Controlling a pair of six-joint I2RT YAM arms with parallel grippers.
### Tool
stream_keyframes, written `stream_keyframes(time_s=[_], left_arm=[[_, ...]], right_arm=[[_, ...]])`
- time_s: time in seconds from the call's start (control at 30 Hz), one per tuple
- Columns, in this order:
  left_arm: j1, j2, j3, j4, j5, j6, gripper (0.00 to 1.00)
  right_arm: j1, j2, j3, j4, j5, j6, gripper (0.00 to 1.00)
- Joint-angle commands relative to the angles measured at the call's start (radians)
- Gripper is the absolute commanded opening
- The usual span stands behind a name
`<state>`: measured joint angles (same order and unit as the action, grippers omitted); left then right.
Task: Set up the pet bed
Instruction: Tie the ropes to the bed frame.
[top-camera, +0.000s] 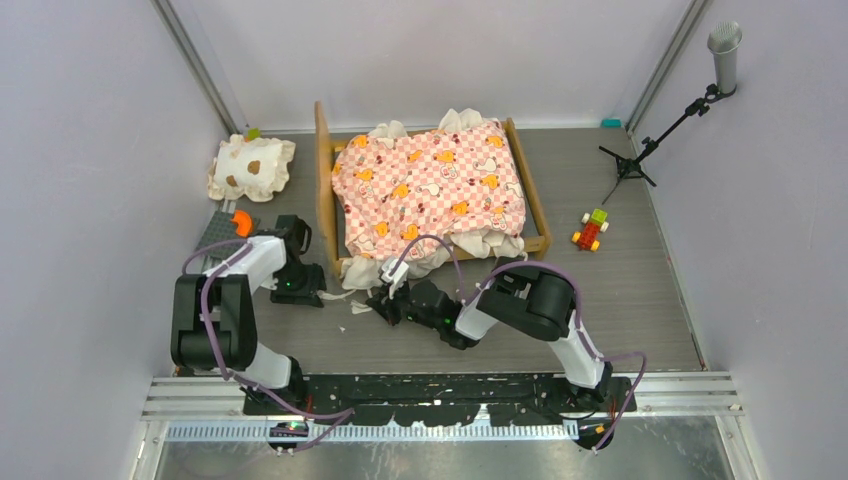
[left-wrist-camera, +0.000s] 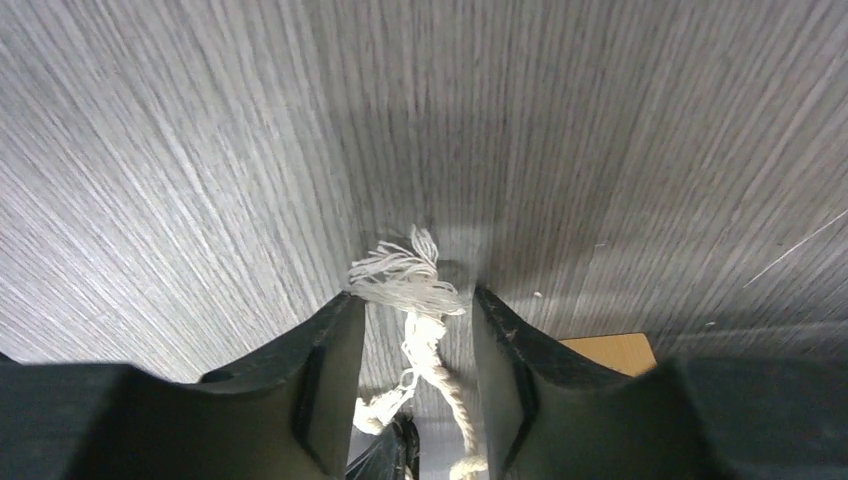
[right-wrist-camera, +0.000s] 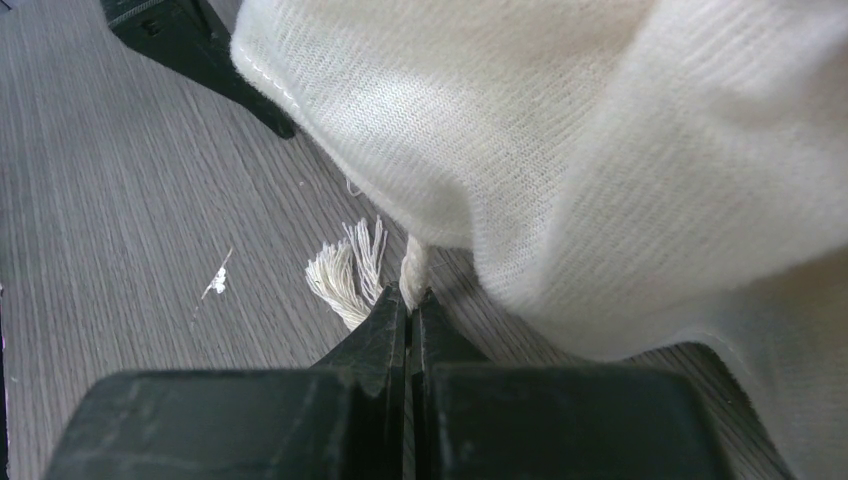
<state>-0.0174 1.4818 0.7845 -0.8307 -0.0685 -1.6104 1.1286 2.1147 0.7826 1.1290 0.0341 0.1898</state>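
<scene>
Pet bed: light wood, pink checkered mattress, cream ruffle.
Cord: twisted, frayed, at the bed's 7 o'clock.
My left tool: half-open astride the cord.
My right tool: pinching the cord.

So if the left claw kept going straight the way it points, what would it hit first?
Probably the frayed cream cord, lying between the left gripper's open fingers, then the grey table just behind it; depth is hard to judge.
</scene>
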Motion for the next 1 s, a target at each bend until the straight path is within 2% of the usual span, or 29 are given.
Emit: stream_keyframes(time_s=[0.0,0.07,0.2,0.23,0.33,0.63,0.9,0.97], left_arm=[[0.007,0.056,0.022,0.073,-0.047,0.017,0.4],[0.007,0.062,0.008,0.098,-0.043,0.02,0.3],[0.007,0.041,-0.061,0.194,-0.015,0.012,0.02],[0.007,0.03,-0.077,0.211,-0.013,0.013,0.0],[0.013,-0.024,-0.113,0.221,-0.028,0.029,0.0],[0.15,-0.281,-0.183,0.128,-0.132,0.084,0.0],[0.221,-0.308,-0.198,0.141,-0.126,0.119,0.0],[0.229,-0.293,-0.191,0.16,-0.117,0.125,0.0]], right_arm=[[0.008,-0.002,0.01,0.041,0.033,-0.007,0.01],[0.008,-0.002,0.009,0.043,0.035,-0.008,0.01],[0.009,-0.006,0.004,0.043,0.036,-0.006,0.01],[0.009,-0.007,0.003,0.043,0.039,-0.007,0.01],[0.009,-0.013,-0.003,0.04,0.061,0.001,0.01],[0.009,-0.094,-0.033,-0.076,0.22,0.065,0.01],[0.009,-0.191,-0.05,-0.259,0.379,0.103,0.01],[0.009,-0.218,-0.05,-0.313,0.463,0.119,0.01]])
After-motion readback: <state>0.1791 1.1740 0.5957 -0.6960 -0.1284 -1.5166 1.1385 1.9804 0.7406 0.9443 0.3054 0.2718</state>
